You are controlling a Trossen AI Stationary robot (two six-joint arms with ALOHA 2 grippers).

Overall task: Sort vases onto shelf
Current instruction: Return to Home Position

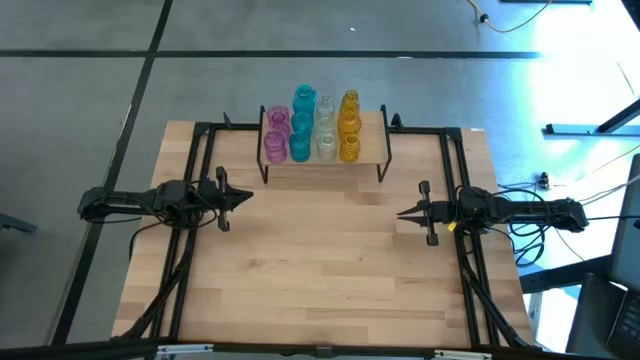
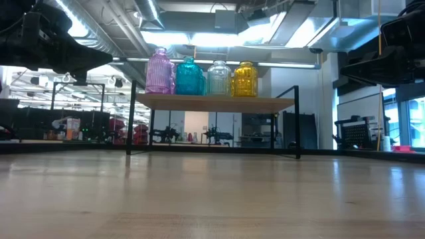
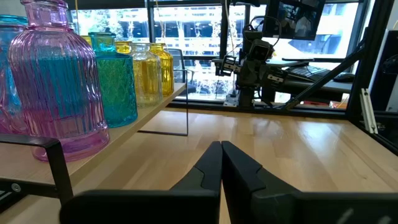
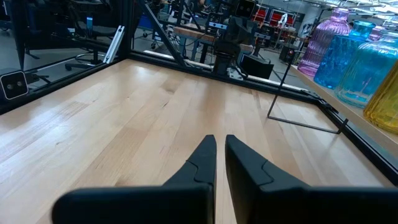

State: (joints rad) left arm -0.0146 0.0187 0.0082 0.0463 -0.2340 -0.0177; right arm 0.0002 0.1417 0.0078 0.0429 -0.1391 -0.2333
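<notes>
on the shelf (image 1: 372, 150) at the back of the table (image 1: 330, 260) stand all the vases (image 1: 312, 126), lined up by color. left gripper (image 1: 246, 196) and right gripper (image 1: 403, 213) hang high over bare wood, pinched shut, holding nothing. sorting looks done; i think they only need to rest.

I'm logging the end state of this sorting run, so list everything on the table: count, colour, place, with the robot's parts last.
pink vases: three, pink, leftmost column on the shelf
teal vases: three, teal-blue, second column
clear vases: three, clear, third column
yellow vases: three, amber-yellow, rightmost column
shelf: one, light wood on black legs, far middle of the table
table: one, light wood, black frame rails along its sides
left tool: one, dark, shut, empty, left side of the table
right tool: one, dark, shut, empty, right side of the table
</notes>
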